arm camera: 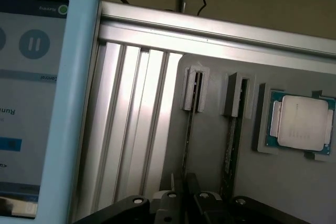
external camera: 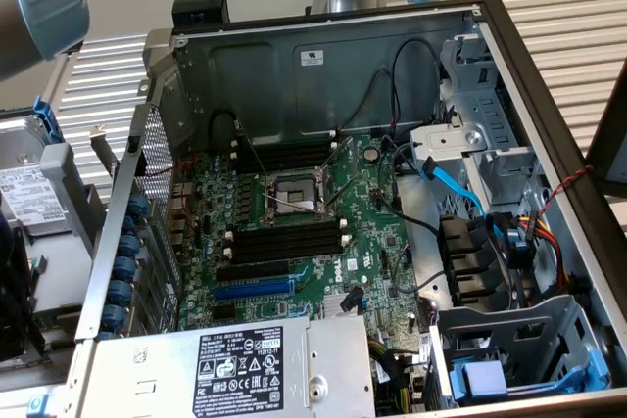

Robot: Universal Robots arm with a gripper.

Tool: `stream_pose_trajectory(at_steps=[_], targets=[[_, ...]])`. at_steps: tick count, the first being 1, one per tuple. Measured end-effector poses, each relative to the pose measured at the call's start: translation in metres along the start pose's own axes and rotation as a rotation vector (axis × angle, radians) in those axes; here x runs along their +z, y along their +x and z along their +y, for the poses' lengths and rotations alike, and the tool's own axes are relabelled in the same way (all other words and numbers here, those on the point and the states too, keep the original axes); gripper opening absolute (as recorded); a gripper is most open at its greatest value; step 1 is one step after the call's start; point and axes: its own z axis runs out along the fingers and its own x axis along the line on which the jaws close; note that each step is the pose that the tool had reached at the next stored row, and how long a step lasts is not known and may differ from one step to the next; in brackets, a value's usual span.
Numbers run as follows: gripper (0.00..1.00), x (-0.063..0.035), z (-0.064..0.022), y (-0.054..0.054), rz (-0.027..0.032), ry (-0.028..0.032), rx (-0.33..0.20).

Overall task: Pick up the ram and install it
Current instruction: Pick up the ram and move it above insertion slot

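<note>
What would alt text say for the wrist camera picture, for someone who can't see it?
The gripper is shut on the ram, a thin stick seen edge-on in a grey holder. A second stick and a square processor chip sit alongside, near a touchscreen.

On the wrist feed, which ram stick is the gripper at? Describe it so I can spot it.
Find the flat grey plate beside the ribbed aluminium frame; it carries a square silver processor and two thin edge-on circuit sticks in grey clips. The ram is the stick farther from the processor, running into the black gripper.
</note>
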Motion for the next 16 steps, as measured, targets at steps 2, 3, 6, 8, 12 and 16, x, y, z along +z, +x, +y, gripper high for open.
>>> stream_pose_trajectory(at_steps=[2,3,6,8,12,16], targets=[[0.15,0.0,0.0,0.0,0.0,0.0,0.0],[0.15,0.0,0.0,0.0,0.0,0.0,0.0],[0.15,0.0,0.0,0.0,0.0,0.0,0.001],[0.15,-0.0019,0.0,0.0,0.0018,0.0,0.005],[0.15,-0.0145,0.0006,0.0,0.0091,-0.0016,0.013],[0.15,-0.0289,0.0011,0.0,0.0133,-0.0022,0.023]])
